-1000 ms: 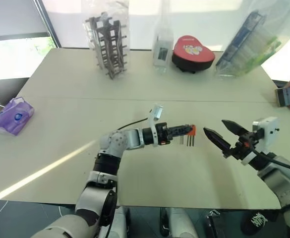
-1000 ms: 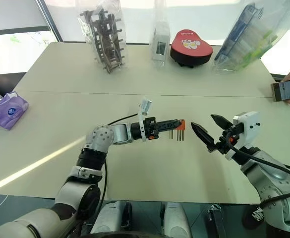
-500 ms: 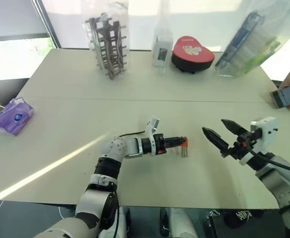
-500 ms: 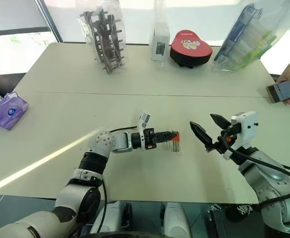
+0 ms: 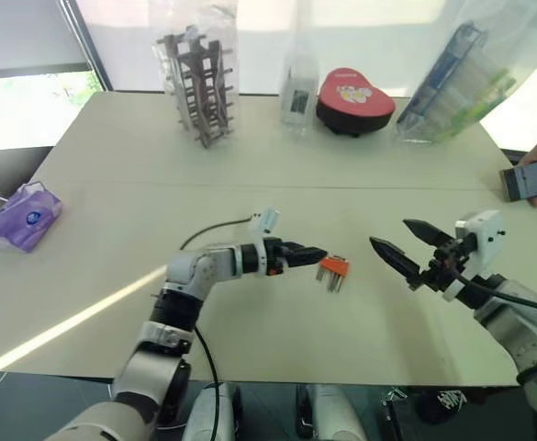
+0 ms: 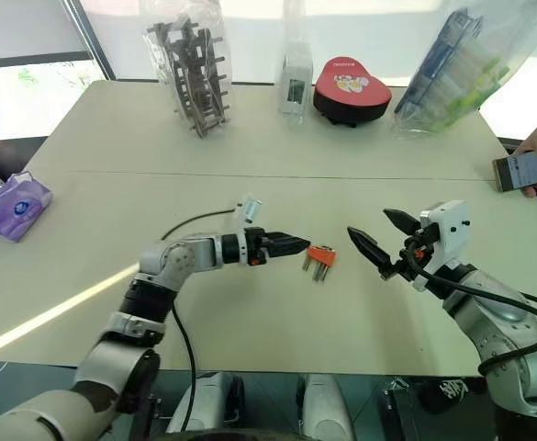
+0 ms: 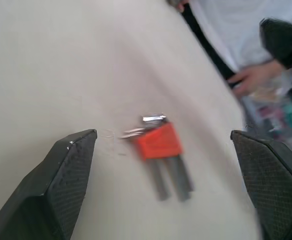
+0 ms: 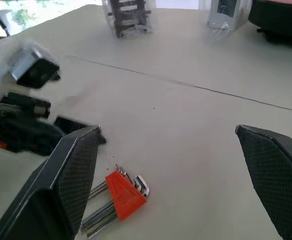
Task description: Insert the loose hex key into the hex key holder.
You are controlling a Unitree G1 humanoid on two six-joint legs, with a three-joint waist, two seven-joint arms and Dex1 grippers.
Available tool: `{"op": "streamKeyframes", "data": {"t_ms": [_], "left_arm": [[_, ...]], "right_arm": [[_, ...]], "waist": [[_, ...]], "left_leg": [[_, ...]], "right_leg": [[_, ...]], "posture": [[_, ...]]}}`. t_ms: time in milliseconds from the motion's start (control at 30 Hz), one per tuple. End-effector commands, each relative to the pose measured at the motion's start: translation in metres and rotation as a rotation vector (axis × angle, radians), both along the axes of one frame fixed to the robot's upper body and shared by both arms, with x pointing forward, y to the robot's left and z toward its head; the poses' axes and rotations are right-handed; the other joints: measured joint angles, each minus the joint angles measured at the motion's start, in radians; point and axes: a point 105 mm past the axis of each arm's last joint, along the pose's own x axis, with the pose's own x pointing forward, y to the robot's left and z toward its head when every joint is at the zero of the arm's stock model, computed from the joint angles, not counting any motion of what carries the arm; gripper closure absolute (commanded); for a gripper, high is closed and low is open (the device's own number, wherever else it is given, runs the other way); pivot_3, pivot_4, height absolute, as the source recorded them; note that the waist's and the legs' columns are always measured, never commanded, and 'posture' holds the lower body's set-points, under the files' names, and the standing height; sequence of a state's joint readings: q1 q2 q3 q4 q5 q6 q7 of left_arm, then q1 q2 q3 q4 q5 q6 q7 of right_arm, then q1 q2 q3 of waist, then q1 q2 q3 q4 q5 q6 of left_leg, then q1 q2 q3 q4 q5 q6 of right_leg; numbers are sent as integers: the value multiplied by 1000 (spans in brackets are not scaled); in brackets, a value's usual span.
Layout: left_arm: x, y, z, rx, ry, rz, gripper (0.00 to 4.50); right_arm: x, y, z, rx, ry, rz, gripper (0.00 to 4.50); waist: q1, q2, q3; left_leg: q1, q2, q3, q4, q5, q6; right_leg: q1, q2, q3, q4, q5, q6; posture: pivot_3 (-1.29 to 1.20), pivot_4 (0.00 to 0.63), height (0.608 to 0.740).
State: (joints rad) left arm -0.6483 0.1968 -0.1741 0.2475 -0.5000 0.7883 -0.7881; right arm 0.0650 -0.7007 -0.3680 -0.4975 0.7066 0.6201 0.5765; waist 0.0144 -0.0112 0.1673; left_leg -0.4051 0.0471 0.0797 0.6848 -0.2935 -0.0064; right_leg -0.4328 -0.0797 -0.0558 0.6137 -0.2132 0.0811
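The hex key holder [image 5: 333, 267], a small orange-red block with several thin metal keys sticking out, lies flat on the beige table [image 5: 250, 156]. My left gripper [image 5: 320, 252] is open just to its left, pointing at it, and does not touch it. In the left wrist view the holder [image 7: 157, 142] lies on the table beyond and between the spread fingers [image 7: 68, 182]. My right gripper [image 5: 389, 233] hovers open and empty to the holder's right. The right wrist view looks down on the holder [image 8: 123, 195]. I cannot make out the loose hex key apart from the keys in the holder.
Along the table's far edge stand a bagged dark rack [image 5: 199, 83], a clear package [image 5: 300, 87], a red heart-shaped box [image 5: 355, 96] and a large bagged blue item [image 5: 461, 78]. A purple tissue pack [image 5: 22, 214] lies far left. A person's hand with a phone [image 5: 532, 179] is at the right edge.
My left gripper opened and let go of the hex key holder, then drew back to the left. The holder now lies on the table. My right gripper has stayed in place.
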Motion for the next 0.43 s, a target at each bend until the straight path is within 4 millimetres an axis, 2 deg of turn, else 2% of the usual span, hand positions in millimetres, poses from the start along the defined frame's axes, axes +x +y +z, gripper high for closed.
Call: {"op": "streamKeyframes", "data": {"t_ms": [33,133,267,367,433], "left_arm": [[-6,-4,30,53,-299,-126,40],[-2,5,47,85,-426,-149,40],[-1,27,63,174,-597,-172,40],[-7,46,68,205,-631,-208,40],[-18,63,73,204,-608,-251,40]], "right_arm": [[-7,-10,3,-103,13,50,0],[-13,-20,-1,-204,62,99,0],[-17,-31,9,-298,72,140,0],[-18,-34,17,-334,68,158,0],[-18,-34,23,-363,62,174,0]], "waist": [[4,0,0],[14,-1,1],[18,-1,1],[19,0,1],[20,0,1]], "left_leg": [[-1,0,0,0,0,0],[-2,-1,0,1,0,1],[-1,-1,0,1,-1,1],[-1,0,0,1,-1,1],[-1,0,0,1,-1,1]], "right_leg": [[0,0,0,0,0,0],[0,-2,0,-2,0,0],[0,-1,0,-2,0,0],[-1,0,0,-1,0,0],[-1,0,0,-1,0,0]], "posture": [[0,150,740],[0,150,740],[0,150,740],[0,150,740],[0,150,740]]}}
